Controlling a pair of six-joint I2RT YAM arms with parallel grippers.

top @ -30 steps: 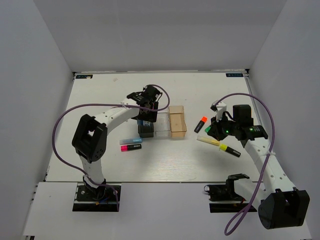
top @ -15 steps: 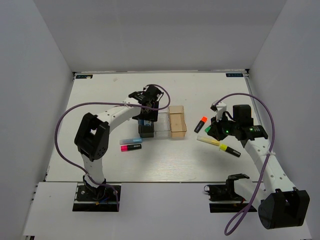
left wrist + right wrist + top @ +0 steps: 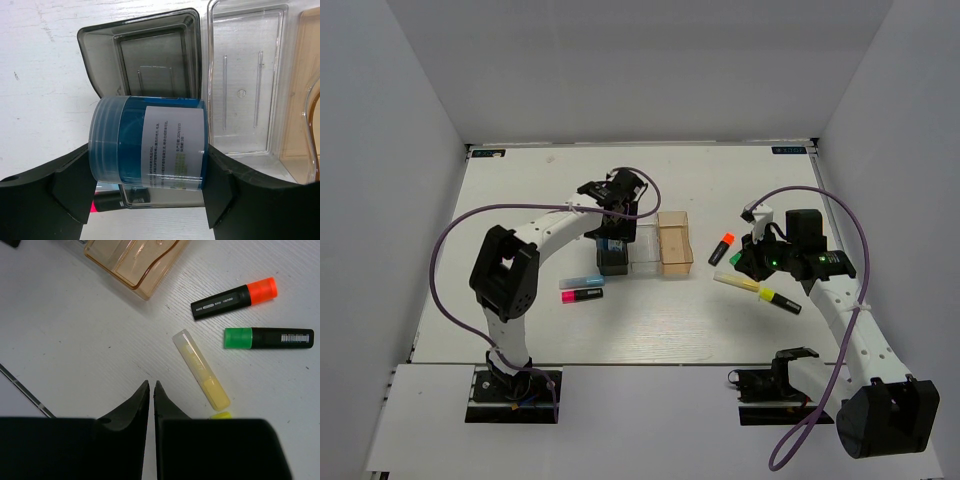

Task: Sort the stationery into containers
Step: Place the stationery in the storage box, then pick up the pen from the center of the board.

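Note:
My left gripper (image 3: 149, 167) is opening around a small blue jar with a white label (image 3: 150, 145), lying sideways between the fingers over the near end of the smoky dark grey bin (image 3: 145, 50). From above, the left gripper (image 3: 612, 215) hangs over that grey bin (image 3: 612, 262). The clear bin (image 3: 245, 75) and the orange-tan bin (image 3: 305, 100) stand next to it. My right gripper (image 3: 151, 385) is shut on nothing, above bare table beside a pale-yellow stick (image 3: 201, 368), an orange-ended highlighter (image 3: 235, 298) and a green-ended highlighter (image 3: 270, 337).
A pink-ended highlighter (image 3: 582, 294) and a light-blue stick (image 3: 585, 279) lie left of the grey bin. A yellow-ended highlighter (image 3: 780, 300) lies under the right arm. White walls close the table on three sides.
The left arm has shifted very slightly while holding the jar over the grey bin. The right arm has not moved.

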